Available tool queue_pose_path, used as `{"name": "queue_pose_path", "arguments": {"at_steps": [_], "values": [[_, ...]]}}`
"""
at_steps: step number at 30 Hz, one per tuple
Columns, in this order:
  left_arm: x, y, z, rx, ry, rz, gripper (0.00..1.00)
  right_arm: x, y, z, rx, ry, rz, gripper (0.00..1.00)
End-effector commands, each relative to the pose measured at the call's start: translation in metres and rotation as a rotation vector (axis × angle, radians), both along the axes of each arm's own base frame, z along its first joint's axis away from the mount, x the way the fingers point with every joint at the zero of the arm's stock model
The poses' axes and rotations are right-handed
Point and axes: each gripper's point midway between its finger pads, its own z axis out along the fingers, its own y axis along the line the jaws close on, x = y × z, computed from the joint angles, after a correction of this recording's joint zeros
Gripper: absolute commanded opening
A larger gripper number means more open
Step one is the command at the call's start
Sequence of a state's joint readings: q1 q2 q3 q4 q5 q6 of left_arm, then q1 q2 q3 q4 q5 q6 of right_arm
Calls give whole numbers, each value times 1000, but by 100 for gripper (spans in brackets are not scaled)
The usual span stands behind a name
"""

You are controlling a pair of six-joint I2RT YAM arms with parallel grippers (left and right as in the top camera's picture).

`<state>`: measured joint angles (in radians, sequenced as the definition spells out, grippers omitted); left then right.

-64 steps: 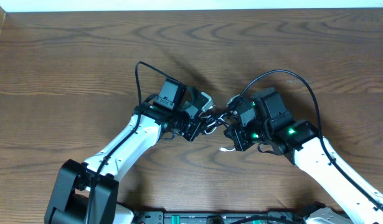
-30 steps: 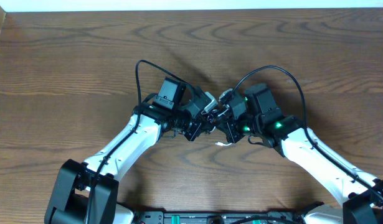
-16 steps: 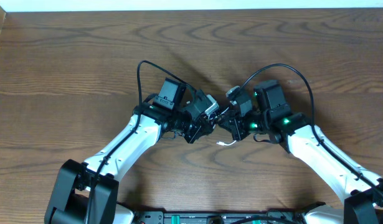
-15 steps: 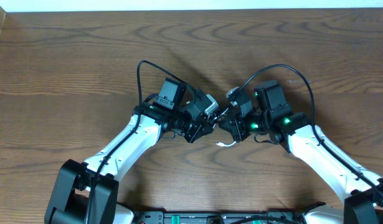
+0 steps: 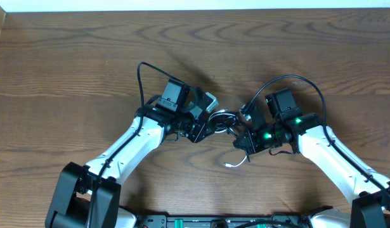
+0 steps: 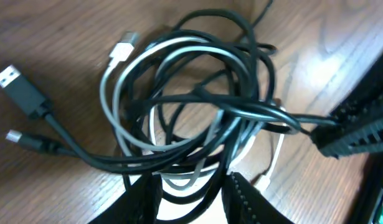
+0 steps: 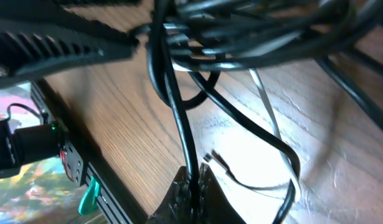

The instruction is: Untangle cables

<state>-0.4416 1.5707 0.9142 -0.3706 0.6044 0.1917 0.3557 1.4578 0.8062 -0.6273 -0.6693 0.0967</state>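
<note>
- Overhead view: both arms meet over the table (image 5: pixel 87 63), with the cables (image 5: pixel 221 120) bunched in one coil between them.
- Left gripper (image 6: pixel 191 190) is the nearer one, right at the coil, jaws spread with loops lying between them.
- Right gripper (image 7: pixel 192 186) stands off to the right, jaws pinching one black strand (image 7: pixel 179 118) that runs leftward into the coil.
- White cord (image 5: pixel 236 163) trails loose toward the robot's base.

The worktop (image 5: pixel 68 57) is dark-grained wood. Tangled cables (image 6: pixel 241 109) hang above it, a white cable (image 5: pixel 236 163) trailing alongside.
</note>
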Motion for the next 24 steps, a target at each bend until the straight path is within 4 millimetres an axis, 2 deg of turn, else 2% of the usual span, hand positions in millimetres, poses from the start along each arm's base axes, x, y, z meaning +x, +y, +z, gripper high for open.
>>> {"name": "queue_pose_path", "arguments": {"at_steps": [1, 5, 9, 13, 17, 21, 24], "values": [[9, 7, -5, 34, 24, 106, 38, -1, -16, -12, -116, -12, -19, 1], [17, 3, 0, -12, 91, 236, 38, 0, -32, -24, -225, -19, -38, 1], [27, -4, 9, -102, 201, 418, 38, -6, -28, -30, -224, -58, 33, 1], [24, -18, 21, -197, 263, 401, 39, -4, -21, -35, -201, -109, 63, 1], [26, -18, 18, -200, 312, 467, 43, -6, -13, -37, -180, -151, 110, 1], [29, -14, 2, -170, 367, 539, 45, -4, -10, -37, -173, -168, 115, 1], [31, -15, -12, -156, 396, 558, 53, -4, -10, -37, -173, -174, 124, 1]]}}
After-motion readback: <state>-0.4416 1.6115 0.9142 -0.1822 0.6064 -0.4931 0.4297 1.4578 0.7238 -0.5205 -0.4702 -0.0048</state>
